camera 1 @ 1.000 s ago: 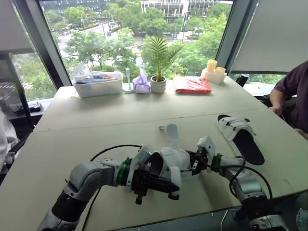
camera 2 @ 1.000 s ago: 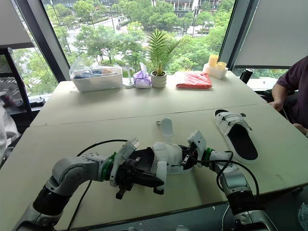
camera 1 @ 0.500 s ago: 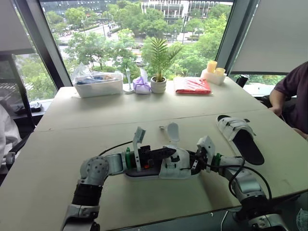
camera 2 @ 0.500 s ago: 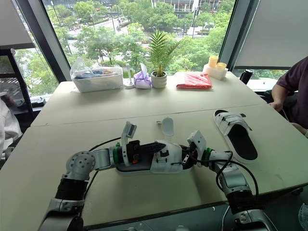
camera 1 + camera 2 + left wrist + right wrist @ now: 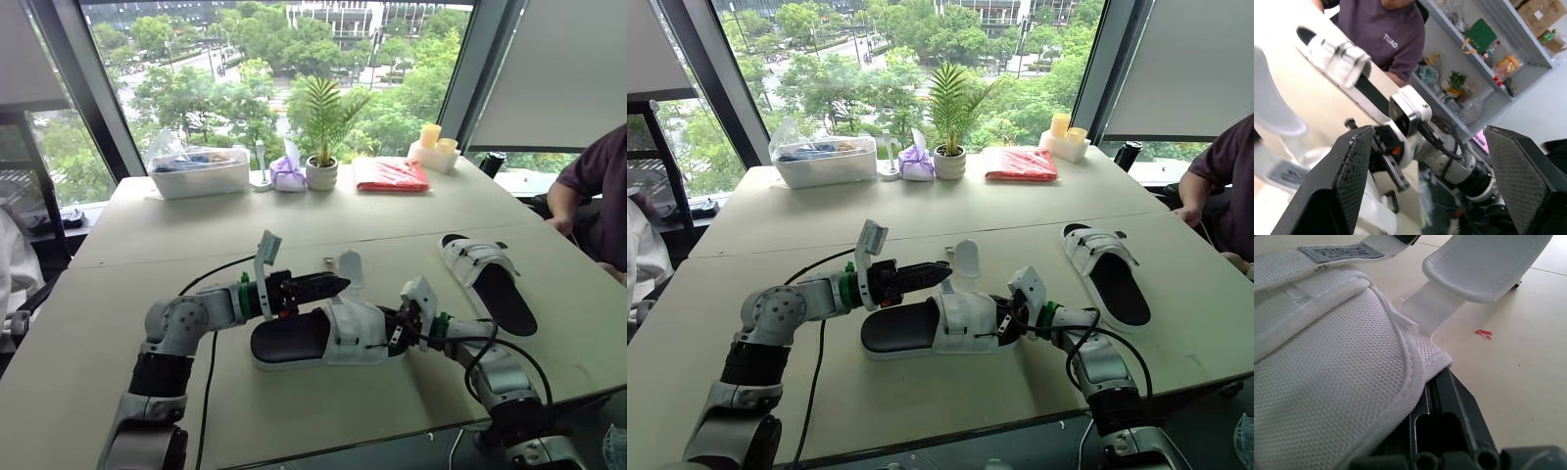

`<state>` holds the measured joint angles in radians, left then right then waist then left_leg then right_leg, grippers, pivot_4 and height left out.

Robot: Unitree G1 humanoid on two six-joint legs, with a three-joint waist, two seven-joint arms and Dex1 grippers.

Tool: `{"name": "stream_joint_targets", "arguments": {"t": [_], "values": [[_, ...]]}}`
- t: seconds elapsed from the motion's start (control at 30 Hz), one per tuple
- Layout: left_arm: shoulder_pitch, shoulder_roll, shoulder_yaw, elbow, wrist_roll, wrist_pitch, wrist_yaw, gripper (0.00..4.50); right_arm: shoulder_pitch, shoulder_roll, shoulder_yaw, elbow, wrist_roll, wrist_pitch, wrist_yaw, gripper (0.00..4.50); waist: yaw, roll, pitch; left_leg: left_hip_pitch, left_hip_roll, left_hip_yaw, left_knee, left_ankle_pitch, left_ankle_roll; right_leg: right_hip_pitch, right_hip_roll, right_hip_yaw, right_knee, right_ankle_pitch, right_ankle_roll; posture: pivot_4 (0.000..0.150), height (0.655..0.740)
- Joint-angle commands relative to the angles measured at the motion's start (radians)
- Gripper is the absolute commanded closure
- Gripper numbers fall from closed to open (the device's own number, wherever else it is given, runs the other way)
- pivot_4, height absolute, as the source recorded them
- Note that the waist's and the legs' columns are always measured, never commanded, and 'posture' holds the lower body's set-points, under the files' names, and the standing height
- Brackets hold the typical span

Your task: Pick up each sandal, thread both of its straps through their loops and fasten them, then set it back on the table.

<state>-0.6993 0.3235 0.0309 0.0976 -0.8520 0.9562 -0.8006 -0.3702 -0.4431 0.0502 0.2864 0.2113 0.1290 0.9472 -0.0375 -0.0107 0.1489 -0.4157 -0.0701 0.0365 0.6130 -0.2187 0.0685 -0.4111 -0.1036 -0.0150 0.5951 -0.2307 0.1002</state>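
Sandal [image 5: 313,338] lies flat on the counter [image 5: 118,294] in the head views: your left claw [image 5: 328,285] has released it and hovers by the loose strap [image 5: 351,268]; your right claw [image 5: 394,331] grips its toe end. Left wrist: fingers [image 5: 1354,181] spread wide, empty. Right wrist: that strap hangs unthreaded, so threading comes next.

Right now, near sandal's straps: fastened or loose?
At least one loose: a strap stands up free from the near sandal, beside the open left gripper. The other, cannot tell.

near sandal [image 5: 323,336] on table [image 5: 196,235], second sandal [image 5: 487,279] to its right, plant [image 5: 322,166] behind
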Motion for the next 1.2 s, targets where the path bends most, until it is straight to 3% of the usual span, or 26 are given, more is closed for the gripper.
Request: {"name": "stream_joint_targets", "arguments": {"t": [0.03, 0.17, 0.43, 0.53, 0.73, 0.87, 1.2], "values": [[-0.082, 0.006, -0.055, 0.172, 0.192, -0.223, -0.023, 0.81, 0.028, 0.014, 0.036, 0.056, -0.031, 0.027, -0.017, 4.5, -0.001, 0.0, 0.0, 0.0, 0.0, 0.0, 0.0, 0.0, 0.0, 0.0, 0.0, 0.0, 0.0, 0.0, 0.0, 0.15, 0.7388], [-0.147, -0.015, -0.117, 0.398, 0.336, -0.388, -0.093, 0.81, 0.021, 0.02, 0.039, 0.061, -0.033, 0.025, -0.021, 4.5, -0.004, -0.001, 0.0, 0.001, 0.0, 0.0, -0.001, 0.0, 0.0, 0.0, 0.0, 0.0, -0.001, 0.0, 0.0, 0.15, 0.7388], [-0.203, -0.083, -0.108, 0.603, 0.4, -0.424, -0.207, 0.81, 0.027, 0.019, 0.036, 0.054, -0.034, 0.025, -0.027, 4.5, -0.006, -0.002, 0.0, -0.001, 0.0, 0.0, -0.001, 0.0, 0.0, -0.002, 0.0, 0.0, 0.0, 0.0, 0.0, 0.15, 0.7388], [-0.211, -0.1, -0.102, 0.626, 0.413, -0.432, -0.229, 1.57, 0.033, 0.02, 0.035, 0.049, -0.033, 0.026, -0.031, 4.5, -0.005, -0.003, 0.0, -0.001, 0.0, 0.0, -0.001, 0.0, 0.0, -0.002, 0.0, 0.0, 0.0, 0.0, 0.0, 0.15, 0.7388], [-0.241, -0.115, -0.036, 0.647, 0.382, -0.414, -0.245, 4.49, 0.036, 0.021, 0.035, 0.045, -0.033, 0.028, -0.035, 4.5, -0.005, -0.004, 0.0, -0.002, 0.0, 0.0, -0.001, 0.0, 0.0, -0.002, 0.0, 0.0, 0.0, 0.0, 0.001, 0.15, 0.7388], [-0.248, -0.112, -0.023, 0.698, 0.419, -0.429, -0.215, 4.49, 0.037, 0.021, 0.037, 0.043, -0.031, 0.028, -0.036, 4.5, -0.005, -0.005, 0.0, -0.001, 0.0, 0.0, 0.0, 0.0, 0.0, -0.001, 0.0, 0.0, 0.0, 0.001, 0.001, 0.15, 0.7388], [-0.181, -0.119, -0.161, 0.692, 0.598, -0.563, -0.244, 4.49, 0.038, 0.02, 0.039, 0.042, -0.032, 0.028, -0.037, 4.5, -0.005, -0.006, 0.0, -0.001, 0.0, 0.0, 0.0, 0.0, 0.0, -0.001, 0.0, 0.0, 0.0, 0.001, 0.001, 0.15, 0.7388]]}}
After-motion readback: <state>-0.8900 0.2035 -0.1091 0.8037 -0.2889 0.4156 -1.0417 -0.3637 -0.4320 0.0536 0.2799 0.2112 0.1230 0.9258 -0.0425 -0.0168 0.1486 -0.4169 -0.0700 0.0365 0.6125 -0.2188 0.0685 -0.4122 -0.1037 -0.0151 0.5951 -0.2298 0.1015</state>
